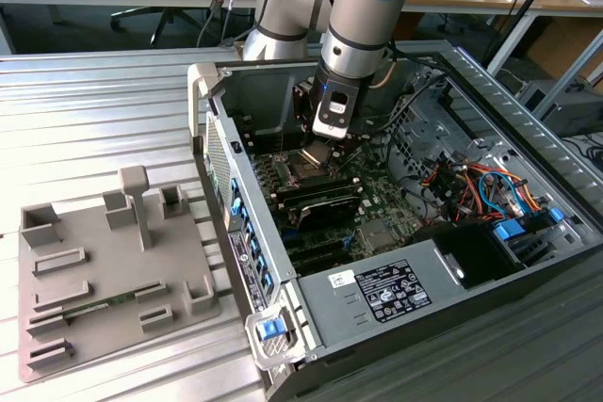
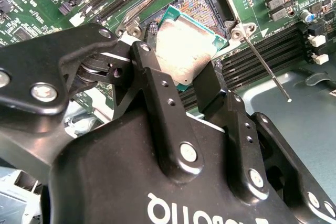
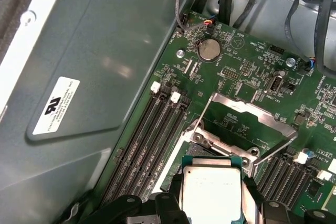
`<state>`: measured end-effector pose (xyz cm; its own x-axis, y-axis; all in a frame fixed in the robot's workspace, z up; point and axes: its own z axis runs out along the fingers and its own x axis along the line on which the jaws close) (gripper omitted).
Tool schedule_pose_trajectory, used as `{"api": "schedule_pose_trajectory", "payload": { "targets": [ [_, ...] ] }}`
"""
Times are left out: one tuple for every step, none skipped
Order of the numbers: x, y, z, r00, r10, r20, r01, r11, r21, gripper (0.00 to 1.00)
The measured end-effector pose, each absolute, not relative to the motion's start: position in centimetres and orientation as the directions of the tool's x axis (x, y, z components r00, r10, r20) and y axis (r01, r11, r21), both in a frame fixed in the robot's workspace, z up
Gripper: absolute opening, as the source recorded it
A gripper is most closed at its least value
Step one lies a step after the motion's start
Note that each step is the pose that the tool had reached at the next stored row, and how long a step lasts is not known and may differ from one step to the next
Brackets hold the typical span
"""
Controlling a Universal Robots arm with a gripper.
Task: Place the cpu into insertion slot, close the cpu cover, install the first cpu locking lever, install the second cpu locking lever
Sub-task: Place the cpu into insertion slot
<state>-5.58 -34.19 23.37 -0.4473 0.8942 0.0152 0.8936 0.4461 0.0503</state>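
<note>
My gripper is shut on the cpu, a flat square chip with a silvery face and a green rim, clamped by two opposite edges between black fingers. The chip hangs tilted just above the insertion slot, whose dark pin field lies uncovered on the green board. In the first wrist view the cpu sits over the socket's near edge, and the cpu cover is swung open, raised at an angle beyond it. A thin locking lever stands loose beside the socket. In the exterior view the gripper reaches down inside the computer case.
Long black memory slots run beside the socket, and more lie on its other side. The case wall rises close by. Cables fill the case on the exterior view's right. A grey fixture tray lies on the table beside the case.
</note>
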Motion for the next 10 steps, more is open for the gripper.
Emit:
{"api": "schedule_pose_trajectory", "payload": {
  "targets": [
    [-5.58, -34.19, 23.37, -0.447, 0.895, 0.015, 0.894, 0.445, 0.050, 0.53],
    [-5.58, -34.19, 23.36, -0.445, 0.895, 0.015, 0.895, 0.444, 0.050, 0.53],
    [-5.58, -34.19, 23.36, -0.444, 0.896, 0.015, 0.895, 0.443, 0.050, 0.53],
    [-5.58, -34.19, 23.36, -0.444, 0.896, 0.015, 0.895, 0.443, 0.050, 0.53],
    [-5.58, -34.19, 23.36, -0.443, 0.896, 0.015, 0.896, 0.442, 0.050, 0.53],
    [-5.58, -34.19, 23.36, -0.442, 0.897, 0.015, 0.896, 0.441, 0.050, 0.53],
    [-5.58, -34.19, 23.35, -0.441, 0.898, 0.015, 0.897, 0.439, 0.050, 0.53],
    [-5.58, -34.19, 23.35, -0.439, 0.899, 0.015, 0.898, 0.437, 0.050, 0.53],
    [-5.58, -34.19, 23.35, -0.437, 0.899, 0.015, 0.899, 0.436, 0.050, 0.53],
    [-5.58, -34.19, 23.34, -0.436, 0.900, 0.015, 0.899, 0.435, 0.050, 0.53]
  ]
}}
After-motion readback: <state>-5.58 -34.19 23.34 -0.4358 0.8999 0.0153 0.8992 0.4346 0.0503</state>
